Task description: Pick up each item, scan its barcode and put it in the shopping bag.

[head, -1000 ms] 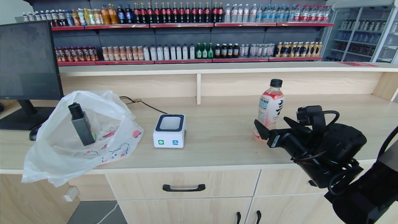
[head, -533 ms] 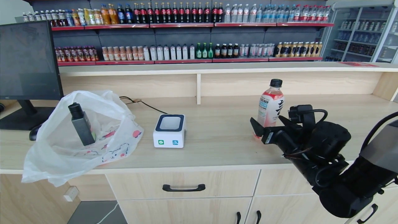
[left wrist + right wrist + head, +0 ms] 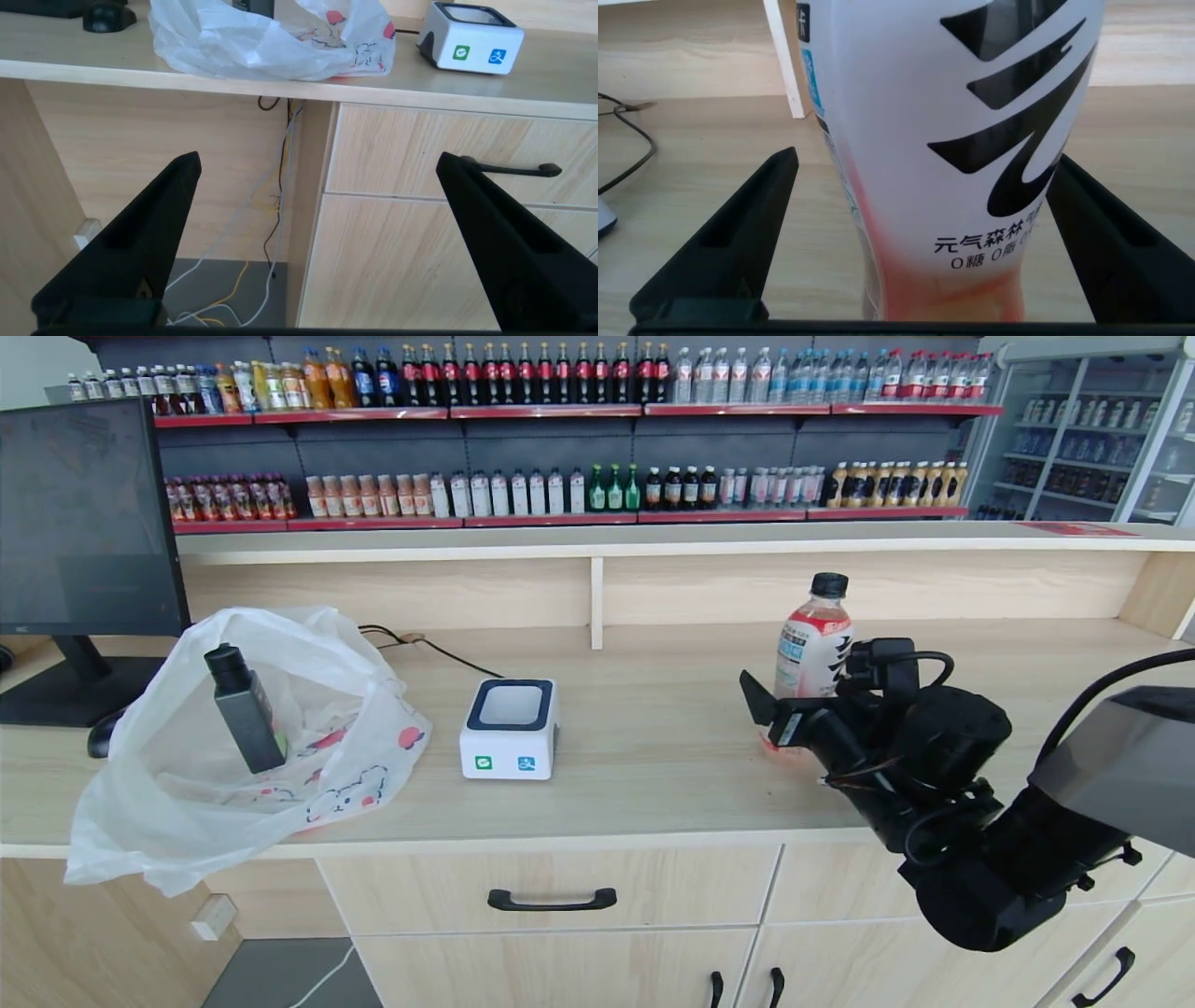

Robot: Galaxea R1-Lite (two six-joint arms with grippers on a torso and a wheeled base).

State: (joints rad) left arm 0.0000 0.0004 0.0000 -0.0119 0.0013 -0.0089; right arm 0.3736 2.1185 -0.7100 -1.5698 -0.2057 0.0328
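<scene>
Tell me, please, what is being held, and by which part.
Nothing: the right gripper is open around the bottle, low down; the left gripper is open, empty.

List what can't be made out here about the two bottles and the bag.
- Pink bottle, barcode: its position cannot be told. The sides facing the head and right wrist cameras carry other print.
- Pink bottle, cap: cut off by the picture's edge in the right wrist view.
- Pink bottle, base: hidden behind the right gripper in the head view.
- Dark bottle, base: hidden by folds of the shopping bag in the head view.

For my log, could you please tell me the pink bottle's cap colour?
Black cap, clearest in the head view.
</scene>
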